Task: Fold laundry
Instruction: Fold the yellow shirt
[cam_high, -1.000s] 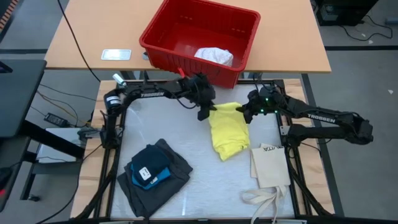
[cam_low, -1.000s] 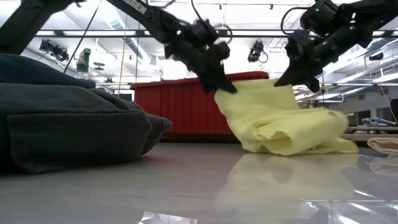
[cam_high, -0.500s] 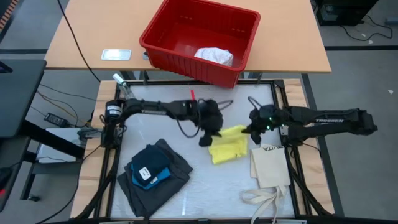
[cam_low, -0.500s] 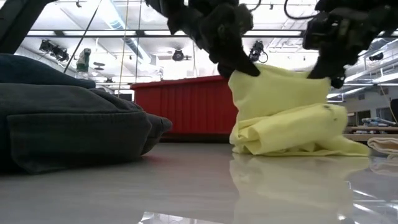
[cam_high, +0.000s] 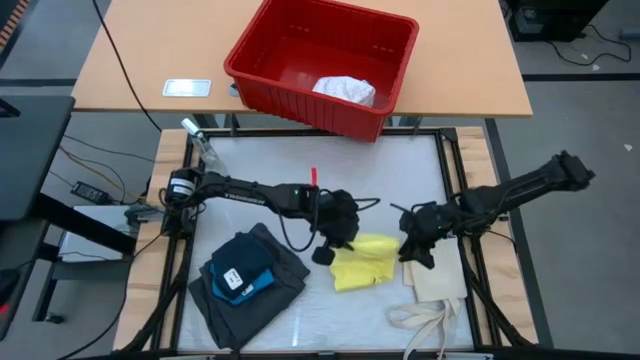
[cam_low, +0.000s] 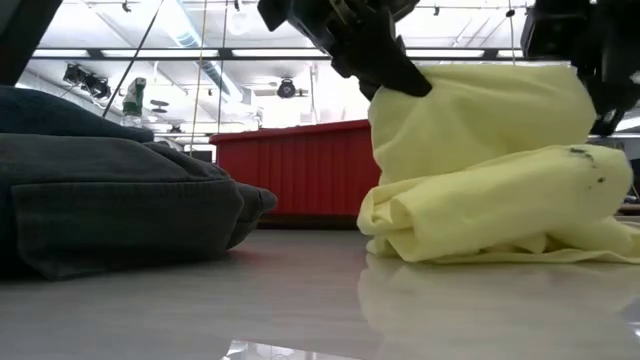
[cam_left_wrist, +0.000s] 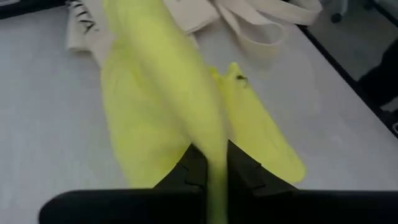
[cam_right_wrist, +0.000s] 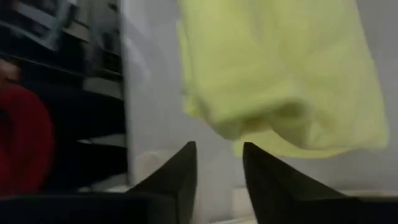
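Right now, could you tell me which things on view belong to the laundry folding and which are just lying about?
Part of the job:
yellow garment, pinched by the left end effector
dark grey shorts with a navy and blue piece on top
white cloth in the red bin

cream tote bag

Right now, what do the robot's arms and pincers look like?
Both arms are dark and thin, built from jointed tubes. The left arm has pale lettering along it and a looping black cable. The left pincer and right pincer each end in two flat black fingers.
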